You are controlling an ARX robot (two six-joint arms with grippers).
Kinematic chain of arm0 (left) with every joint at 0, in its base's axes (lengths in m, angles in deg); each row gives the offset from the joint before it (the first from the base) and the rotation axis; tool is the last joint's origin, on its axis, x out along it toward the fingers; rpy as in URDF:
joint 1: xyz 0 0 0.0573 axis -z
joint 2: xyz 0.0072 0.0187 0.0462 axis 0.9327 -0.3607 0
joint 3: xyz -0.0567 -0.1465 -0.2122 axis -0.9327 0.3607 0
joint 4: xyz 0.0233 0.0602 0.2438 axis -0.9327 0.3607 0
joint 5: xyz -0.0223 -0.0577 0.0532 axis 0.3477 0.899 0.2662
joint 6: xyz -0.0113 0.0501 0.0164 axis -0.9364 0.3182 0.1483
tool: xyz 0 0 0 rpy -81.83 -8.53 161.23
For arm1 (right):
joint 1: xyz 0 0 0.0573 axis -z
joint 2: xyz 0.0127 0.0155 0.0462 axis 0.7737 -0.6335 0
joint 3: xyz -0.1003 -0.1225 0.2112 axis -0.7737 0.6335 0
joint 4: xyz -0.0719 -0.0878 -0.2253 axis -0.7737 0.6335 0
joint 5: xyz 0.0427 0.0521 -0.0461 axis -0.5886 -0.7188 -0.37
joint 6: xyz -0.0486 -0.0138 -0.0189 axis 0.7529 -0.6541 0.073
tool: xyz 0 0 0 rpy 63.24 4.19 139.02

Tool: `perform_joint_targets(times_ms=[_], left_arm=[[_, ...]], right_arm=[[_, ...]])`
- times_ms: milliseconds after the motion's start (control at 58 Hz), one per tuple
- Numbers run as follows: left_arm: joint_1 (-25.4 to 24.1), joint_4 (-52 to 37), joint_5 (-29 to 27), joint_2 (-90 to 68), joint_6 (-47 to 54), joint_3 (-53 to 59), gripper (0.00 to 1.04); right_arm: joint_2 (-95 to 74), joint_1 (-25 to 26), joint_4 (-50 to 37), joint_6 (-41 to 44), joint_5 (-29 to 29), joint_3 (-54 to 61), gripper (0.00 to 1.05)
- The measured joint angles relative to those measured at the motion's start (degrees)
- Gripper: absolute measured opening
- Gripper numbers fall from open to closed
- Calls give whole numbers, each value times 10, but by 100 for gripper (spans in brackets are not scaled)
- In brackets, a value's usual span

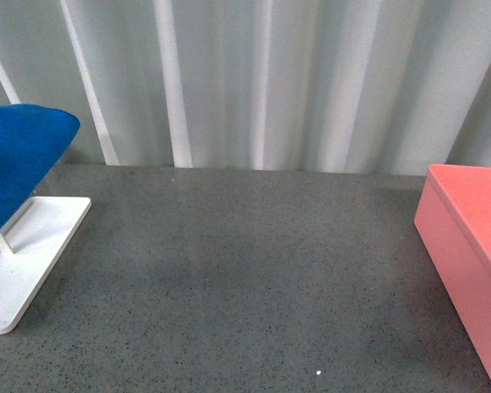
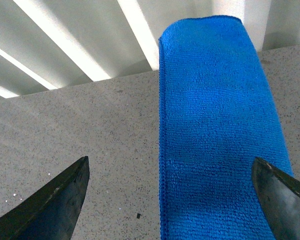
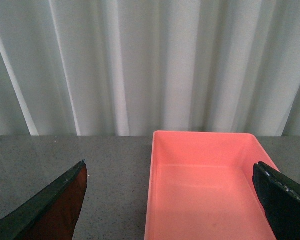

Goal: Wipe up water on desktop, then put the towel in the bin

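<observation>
While the left gripper [image 2: 170, 161] hangs wide open and empty before the blue towel [image 1: 20, 155], which drapes over a white rack [image 1: 24, 262] at the left edge of the table [image 1: 245, 270], the right gripper [image 3: 170, 165], equally spread and empty, faces the pink bin [image 1: 466, 237] at the right edge.

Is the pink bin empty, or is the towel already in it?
Empty: the bin shows only bare pink floor; the towel hangs over the rack.

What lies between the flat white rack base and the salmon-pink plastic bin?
Front view: only bare speckled dark grey desktop between white rack base and pink bin.
</observation>
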Motion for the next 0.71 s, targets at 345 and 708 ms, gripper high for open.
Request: perform_joint_targets(times_ms=[345, 708], left_arm=[[35, -37, -45, -79, 8, -16, 98], [57, 16, -71, -104, -20, -58, 98]], right_arm=[[0, 0, 0, 0, 0, 0, 98], [0, 0, 0, 0, 0, 0, 98]])
